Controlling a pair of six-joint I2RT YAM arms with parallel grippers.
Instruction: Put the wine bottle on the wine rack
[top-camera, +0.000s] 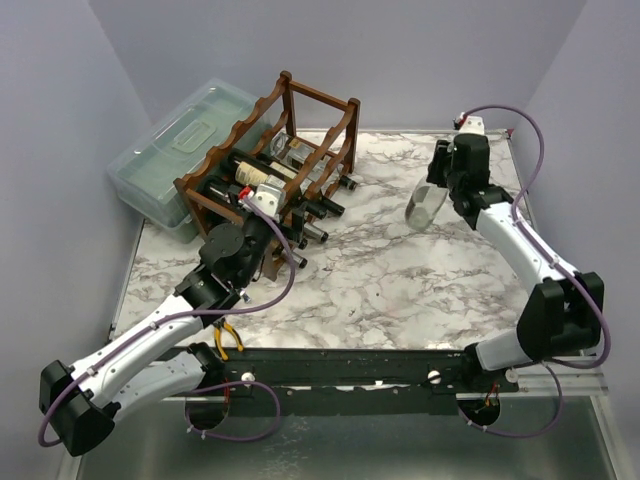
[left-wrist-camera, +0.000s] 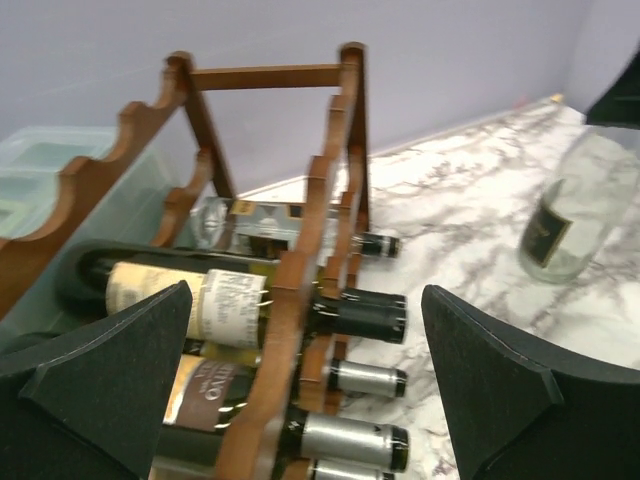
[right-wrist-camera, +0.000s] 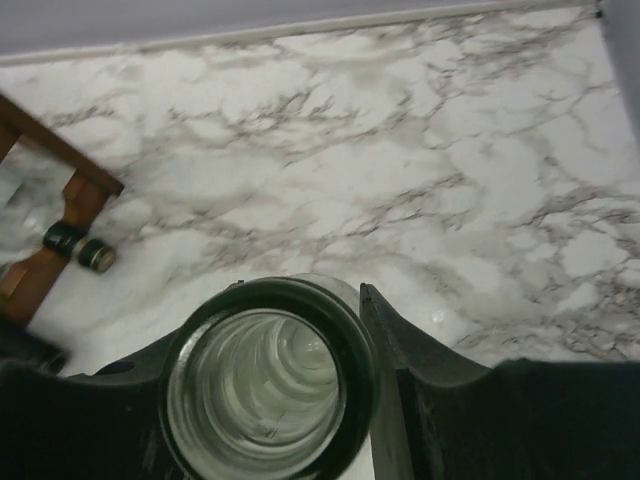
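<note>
The wine rack (top-camera: 235, 140), a reddish-brown wooden frame with scalloped rails, stands at the back left and holds several dark bottles lying with necks toward the table's middle. It also fills the left wrist view (left-wrist-camera: 330, 190). My right gripper (top-camera: 440, 175) is shut on the neck of a clear wine bottle (top-camera: 422, 205) with a dark label, which hangs tilted above the marble to the right of the rack. In the right wrist view the bottle's mouth (right-wrist-camera: 265, 390) sits between my fingers (right-wrist-camera: 400, 360). My left gripper (top-camera: 262, 205) is open and empty at the rack's near end.
A translucent lidded plastic box (top-camera: 170, 160) sits behind and left of the rack. Yellow-handled pliers (top-camera: 225, 338) lie by the left arm at the near edge. The marble tabletop (top-camera: 400, 280) stretches between rack and right arm. Purple walls close in at the back, left and right.
</note>
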